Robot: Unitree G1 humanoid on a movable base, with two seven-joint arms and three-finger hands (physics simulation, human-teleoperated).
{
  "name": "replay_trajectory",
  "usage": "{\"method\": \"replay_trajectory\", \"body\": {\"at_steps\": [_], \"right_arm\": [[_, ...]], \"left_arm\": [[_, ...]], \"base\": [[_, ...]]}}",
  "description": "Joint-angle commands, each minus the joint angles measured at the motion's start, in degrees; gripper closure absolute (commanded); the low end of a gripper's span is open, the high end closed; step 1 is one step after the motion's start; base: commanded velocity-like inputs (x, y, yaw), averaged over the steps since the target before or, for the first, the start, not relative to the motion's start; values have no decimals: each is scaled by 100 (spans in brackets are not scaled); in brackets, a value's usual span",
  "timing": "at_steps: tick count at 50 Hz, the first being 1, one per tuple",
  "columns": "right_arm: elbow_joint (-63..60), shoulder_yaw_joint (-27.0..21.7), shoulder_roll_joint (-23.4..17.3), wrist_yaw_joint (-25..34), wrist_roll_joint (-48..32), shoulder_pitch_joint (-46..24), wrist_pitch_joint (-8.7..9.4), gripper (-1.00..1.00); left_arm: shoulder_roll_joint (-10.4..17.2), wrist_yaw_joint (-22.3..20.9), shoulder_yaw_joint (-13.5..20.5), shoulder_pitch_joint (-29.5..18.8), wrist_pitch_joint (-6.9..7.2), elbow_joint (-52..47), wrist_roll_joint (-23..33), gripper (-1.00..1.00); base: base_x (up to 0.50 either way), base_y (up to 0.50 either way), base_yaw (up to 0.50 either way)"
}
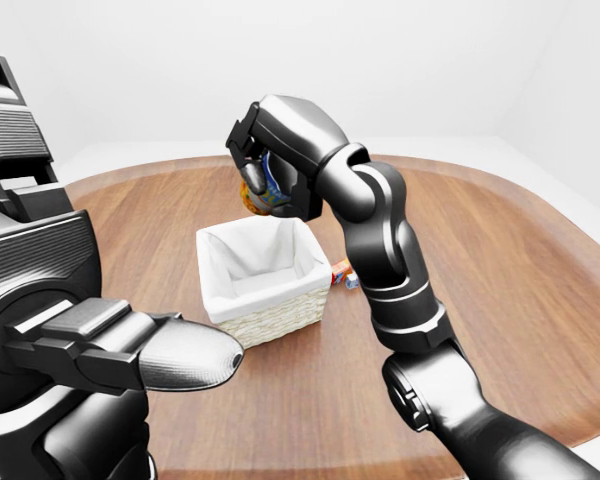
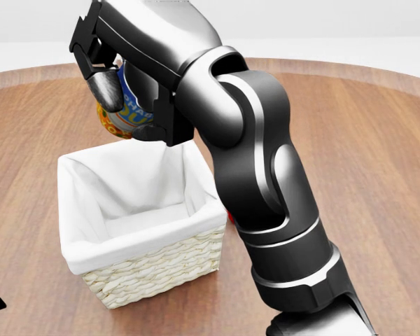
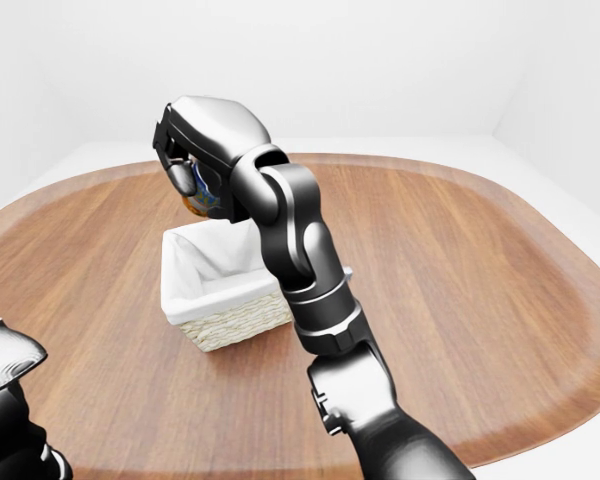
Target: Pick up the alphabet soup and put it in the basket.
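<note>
My right gripper (image 2: 124, 106) is shut on the alphabet soup (image 2: 129, 119), a blue and orange can held tilted in the air. In the head view the can hangs above the top rim of the basket (image 2: 145, 246), a wicker box with a white cloth lining that stands on the wooden table (image 2: 378, 140); nothing shows inside it. The right arm crosses the view's middle and passes just right of the basket. My left gripper (image 1: 155, 355) is low at the left of the left-eye view, far from the basket, open and holding nothing.
A small orange-red box (image 1: 341, 269) and a pale blue one (image 1: 352, 283) lie on the table just right of the basket, mostly hidden by my right arm. The table's curved edge runs along the views' top and right.
</note>
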Motion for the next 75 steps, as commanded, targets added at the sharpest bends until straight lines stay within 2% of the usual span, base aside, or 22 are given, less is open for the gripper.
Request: {"method": "replay_trajectory", "body": {"at_steps": [1, 9, 13, 17, 19, 29, 33, 39, 57, 75], "right_arm": [[1178, -19, 80, -658, 92, -266, 0, 92], [1438, 78, 200, -845, -74, -129, 0, 91], [1859, 81, 269, -1199, -29, -31, 0, 91], [1877, 110, 275, -1135, -98, -4, 0, 91], [2183, 159, 361, -1339, -115, -9, 0, 91], [2472, 236, 491, -1592, -249, 301, 0, 91], [2924, 128, 454, -2006, -139, 231, 0, 92], [2916, 279, 528, -2035, -235, 498, 0, 91], [3281, 295, 599, -2311, -289, 534, 0, 94], [3336, 269, 569, -2396, -352, 467, 0, 98]], "left_arm": [[-55, -47, -60, 4, 0, 0, 69, -100], [-8, 15, -92, 35, 0, 0, -8, -100], [-16, 23, -96, -4, 0, 0, -13, -100], [-17, 5, -103, 17, 0, 0, 12, -100], [-38, -2, -113, 24, 0, 0, 20, -100], [-46, -57, -119, 37, 0, 0, 86, -100], [-60, -93, -106, 16, 0, 0, 112, -100], [-71, -95, -102, 35, 0, 0, 104, -100], [132, 165, -142, 24, 0, 0, -179, -100], [52, 54, -151, 41, 0, 0, -42, -100]], "base": [[0, 0, 0], [0, 0, 0], [0, 0, 0], [0, 0, 0], [0, 0, 0], [0, 0, 0], [0, 0, 0], [0, 0, 0], [0, 0, 0], [0, 0, 0]]}}
